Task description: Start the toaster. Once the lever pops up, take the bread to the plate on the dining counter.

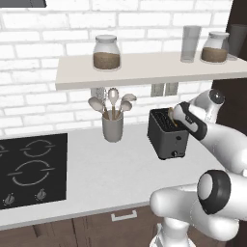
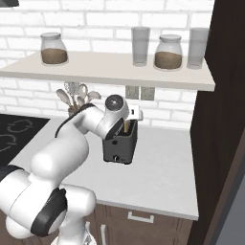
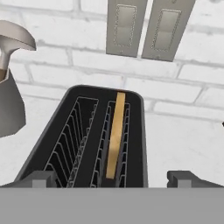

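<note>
The dark toaster (image 1: 166, 137) (image 2: 119, 148) stands on the kitchen worktop near the brick wall. In the hand view I look down into its two slots (image 3: 78, 140). The bread (image 3: 116, 135) stands on edge in the right-hand slot, and its tan top edge just shows (image 1: 171, 116) (image 2: 127, 127). My gripper (image 3: 116, 180) hovers just above the toaster's near end. It is open, with one fingertip (image 3: 43, 179) on each side and nothing between them. The hand sits at the toaster's top (image 1: 185, 118) (image 2: 115, 117). The plate and the dining counter are out of view.
A grey utensil holder (image 1: 112, 126) (image 3: 8, 100) stands left of the toaster, with the black hob (image 1: 29, 169) further left. A shelf (image 1: 144, 67) with jars and glasses hangs above. Wall sockets (image 3: 144, 28) sit behind the toaster. A dark tall cabinet (image 2: 225, 119) bounds the right.
</note>
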You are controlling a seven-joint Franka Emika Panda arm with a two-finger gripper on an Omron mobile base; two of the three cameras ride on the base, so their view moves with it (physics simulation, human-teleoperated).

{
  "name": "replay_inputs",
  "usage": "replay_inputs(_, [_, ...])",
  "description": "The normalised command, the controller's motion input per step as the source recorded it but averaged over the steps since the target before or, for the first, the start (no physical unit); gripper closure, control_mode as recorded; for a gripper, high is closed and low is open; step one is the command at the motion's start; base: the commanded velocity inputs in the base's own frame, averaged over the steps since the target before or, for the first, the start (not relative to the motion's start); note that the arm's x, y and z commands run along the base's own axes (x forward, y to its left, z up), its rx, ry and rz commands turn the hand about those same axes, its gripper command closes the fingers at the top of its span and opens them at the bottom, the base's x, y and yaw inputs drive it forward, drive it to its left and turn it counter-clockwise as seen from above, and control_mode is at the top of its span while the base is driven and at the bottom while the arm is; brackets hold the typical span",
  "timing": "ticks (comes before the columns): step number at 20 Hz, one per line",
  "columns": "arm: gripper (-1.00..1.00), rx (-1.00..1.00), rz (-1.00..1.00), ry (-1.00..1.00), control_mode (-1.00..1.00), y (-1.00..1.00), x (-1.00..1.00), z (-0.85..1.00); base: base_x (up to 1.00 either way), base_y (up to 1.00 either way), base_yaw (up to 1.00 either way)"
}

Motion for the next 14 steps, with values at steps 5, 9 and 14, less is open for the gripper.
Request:
replay_inputs(5, [-1.00,0.00,0.00,0.07,-1.00,0.00,0.04,0.00,0.00,0.00,0.00])
replay_inputs(9, [-1.00,0.00,0.00,0.03,-1.00,0.00,0.04,-0.18,0.00,0.00,0.00])
replay_inputs(14, [-1.00,0.00,0.00,0.00,-1.00,0.00,0.11,-0.19,0.00,0.00,0.00])
